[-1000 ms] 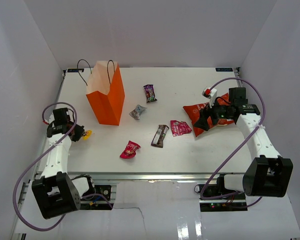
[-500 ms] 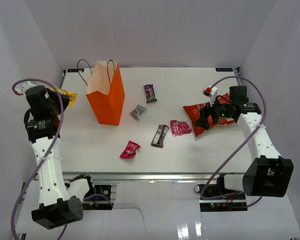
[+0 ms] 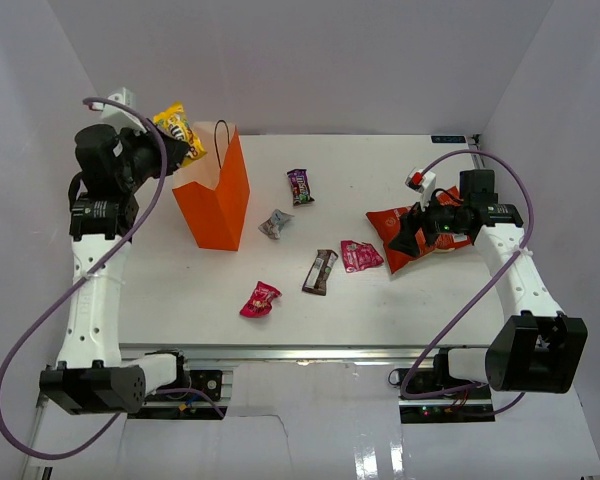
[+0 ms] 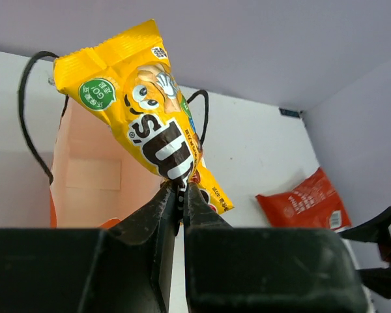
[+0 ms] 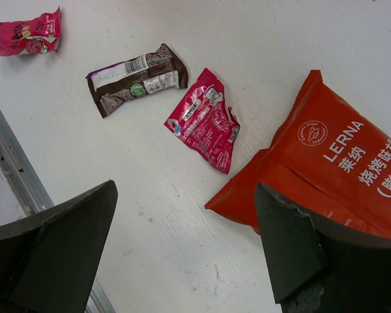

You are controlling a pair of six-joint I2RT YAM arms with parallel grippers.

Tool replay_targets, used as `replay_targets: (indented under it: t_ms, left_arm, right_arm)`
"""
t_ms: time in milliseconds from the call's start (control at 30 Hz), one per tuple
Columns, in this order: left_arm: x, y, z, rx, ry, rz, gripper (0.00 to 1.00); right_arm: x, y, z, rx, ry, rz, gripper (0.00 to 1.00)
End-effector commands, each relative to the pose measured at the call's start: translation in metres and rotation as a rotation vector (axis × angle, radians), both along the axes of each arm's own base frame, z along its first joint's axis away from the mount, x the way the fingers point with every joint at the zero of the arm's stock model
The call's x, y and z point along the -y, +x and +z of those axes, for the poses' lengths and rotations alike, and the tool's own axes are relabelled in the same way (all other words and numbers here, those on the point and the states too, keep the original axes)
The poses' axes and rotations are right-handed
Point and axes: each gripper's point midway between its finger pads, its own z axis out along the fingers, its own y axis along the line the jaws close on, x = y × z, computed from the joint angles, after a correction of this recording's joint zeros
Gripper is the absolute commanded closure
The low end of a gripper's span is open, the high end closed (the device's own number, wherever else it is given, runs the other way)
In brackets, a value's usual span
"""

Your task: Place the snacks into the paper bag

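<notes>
The left fingers [image 4: 181,193] are pressed together on the lower end of a yellow M&M's pack [image 4: 150,117]. They hold it in the air by the far left rim of the paper bag [image 3: 218,205], whose mouth is open. In the left wrist view the pack stands tilted, with the bag's pale inside and thin black cord handles behind it. Its white lettering and a cartoon candy face are readable. It also carries a round green badge, but the words on that are only partly readable.

The right fingers [image 5: 185,190] are spread wide and grip nothing. They hang over the near left corner of the red-orange chip bag [image 5: 342,166]. Whether they touch it cannot be told. That bag reads "LERNA" in white, with Chinese characters beside it.

Six snacks lie on the counter [image 3: 380,320]:
- the one chip bag at the right
- two pink packs, one [image 5: 205,120] just beside the chip bag and one [image 5: 29,32] nearer the front edge
- one brown bar [image 5: 137,78] between the two pink packs, its white label unreadable
- one purple pack [image 3: 300,186]
- one silver pack [image 3: 275,224], near the orange bag

With the yellow pack, that makes seven snacks.
</notes>
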Motion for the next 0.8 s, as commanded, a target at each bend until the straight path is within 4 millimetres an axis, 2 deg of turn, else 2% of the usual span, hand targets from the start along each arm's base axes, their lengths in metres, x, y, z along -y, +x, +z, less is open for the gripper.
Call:
replay_targets:
  t_ms: [0,233,433,533,567,633,667,733,767]
  left_arm:
    - [0.017,0.008,0.003,0.058,0.171,-0.070,0.96]
    - [0.014,0.039,-0.038,-0.017,0.341,-0.042,0.94]
    - [0.009,0.048,-0.052,-0.053,0.392,-0.009,0.91]
    - [0.010,0.049,-0.058,-0.065,0.393,-0.013,0.81]
    - [0.010,0.050,-0.060,-0.070,0.393,-0.012,0.73]
    - [0.010,0.050,-0.062,-0.075,0.392,-0.012,0.64]
    - [0.011,0.049,-0.060,-0.069,0.389,-0.022,0.56]
    - [0.016,0.047,-0.057,-0.061,0.382,-0.044,0.44]
    - [0.020,0.044,-0.048,-0.038,0.373,-0.067,0.38]
  right_arm:
    - [-0.001,0.004,0.014,0.030,0.010,0.005,0.09]
    - [0.000,0.002,0.016,0.038,0.000,0.001,0.09]
    - [0.000,0.001,0.015,0.032,0.003,0.002,0.09]
    - [0.000,0.002,0.014,0.025,0.006,0.001,0.09]
    - [0.000,0.002,0.014,0.025,0.006,0.001,0.09]
    - [-0.001,0.003,0.013,0.017,0.007,0.002,0.09]
    - [-0.001,0.003,0.014,0.017,0.009,0.004,0.09]
    - [-0.002,0.003,0.012,0.004,0.015,0.007,0.09]
    - [-0.003,0.003,0.013,-0.002,0.020,0.009,0.09]
